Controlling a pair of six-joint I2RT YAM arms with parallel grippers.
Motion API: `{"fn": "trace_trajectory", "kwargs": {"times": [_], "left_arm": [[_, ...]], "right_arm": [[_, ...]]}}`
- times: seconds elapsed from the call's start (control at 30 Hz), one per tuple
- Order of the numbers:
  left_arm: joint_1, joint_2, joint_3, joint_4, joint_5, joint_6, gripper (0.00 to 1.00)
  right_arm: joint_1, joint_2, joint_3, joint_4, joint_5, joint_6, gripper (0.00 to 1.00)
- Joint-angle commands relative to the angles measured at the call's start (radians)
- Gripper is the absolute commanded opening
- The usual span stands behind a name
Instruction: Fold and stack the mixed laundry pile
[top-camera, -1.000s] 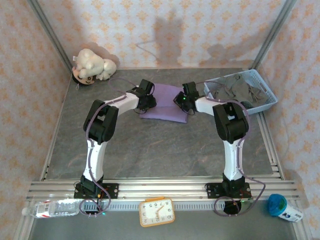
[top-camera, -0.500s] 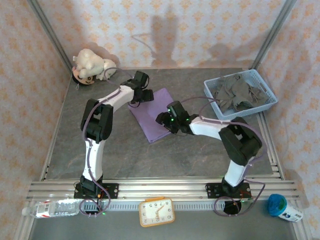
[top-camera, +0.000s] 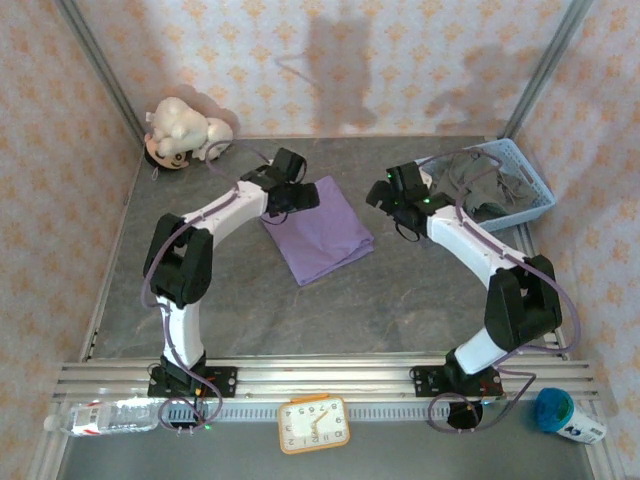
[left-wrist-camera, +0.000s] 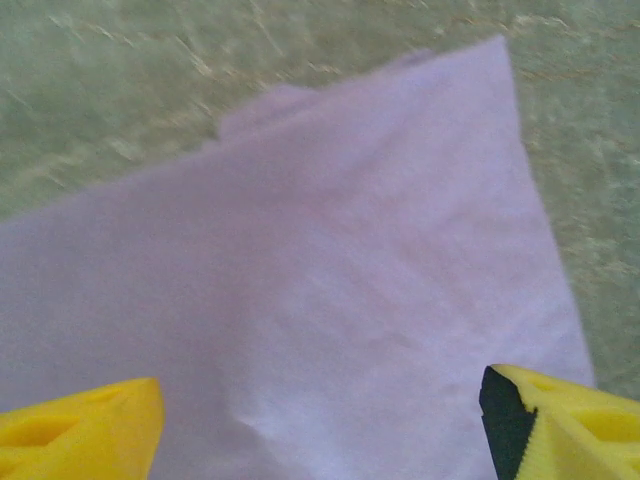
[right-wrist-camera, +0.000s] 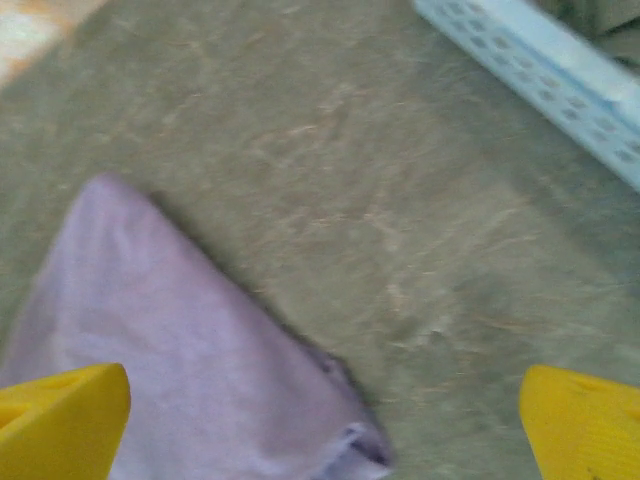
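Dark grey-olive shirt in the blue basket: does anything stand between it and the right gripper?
Only the wall of the light blue lattice plastic basket. The dark grey-olive cloth shirt lies inside it; the right gripper, jaws open, is outside its left end. The basket is open on top, so reaching from above looks free.

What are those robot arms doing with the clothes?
Two robot arms are folding laundry. The lilac shirt lies folded on the table. The left gripper is open over it. The right gripper, also open, is between that shirt and the blue basket, where the dark grey shirt waits, crumpled.
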Motion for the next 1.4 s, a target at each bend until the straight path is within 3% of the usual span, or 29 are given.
{"fn": "trace_trajectory", "kwargs": {"times": [0.0, 0.13, 0.33, 0.47, 0.6, 0.7, 0.83, 1.03, 1.2, 1.37], "left_arm": [[-0.067, -0.007, -0.017, 0.062, -0.131, -0.180, 0.84], [-0.150, 0.062, 0.068, -0.009, -0.317, -0.276, 0.88], [-0.200, 0.185, 0.141, -0.096, -0.351, -0.377, 0.92], [-0.194, 0.208, 0.127, -0.142, -0.344, -0.333, 0.92], [-0.162, 0.205, 0.102, -0.223, -0.344, -0.195, 0.92], [-0.109, 0.148, -0.005, -0.258, -0.359, -0.118, 0.92], [0.028, 0.003, -0.200, -0.261, -0.370, -0.040, 0.92], [0.233, -0.171, -0.329, -0.297, -0.421, 0.064, 0.92], [0.427, -0.222, -0.370, -0.246, -0.315, 0.015, 0.92], [0.430, -0.305, -0.377, -0.185, -0.219, -0.068, 0.92]], "right_arm": [[-0.002, -0.007, 0.006, -0.098, 0.070, -0.085, 0.99], [-0.001, -0.025, -0.038, -0.071, 0.049, -0.093, 0.99], [-0.002, -0.037, -0.069, -0.056, 0.061, -0.074, 0.99], [-0.001, -0.050, -0.094, -0.035, 0.075, -0.066, 0.99], [-0.002, -0.055, -0.115, -0.020, 0.095, -0.057, 0.99], [-0.003, -0.059, -0.117, -0.021, 0.116, -0.064, 0.99], [-0.004, -0.065, -0.110, -0.021, 0.141, -0.074, 0.99], [-0.006, -0.058, -0.090, -0.007, 0.146, -0.072, 0.99], [-0.006, -0.051, -0.073, -0.012, 0.126, -0.069, 0.99], [-0.007, -0.067, -0.076, -0.021, 0.136, -0.081, 0.99]]}}
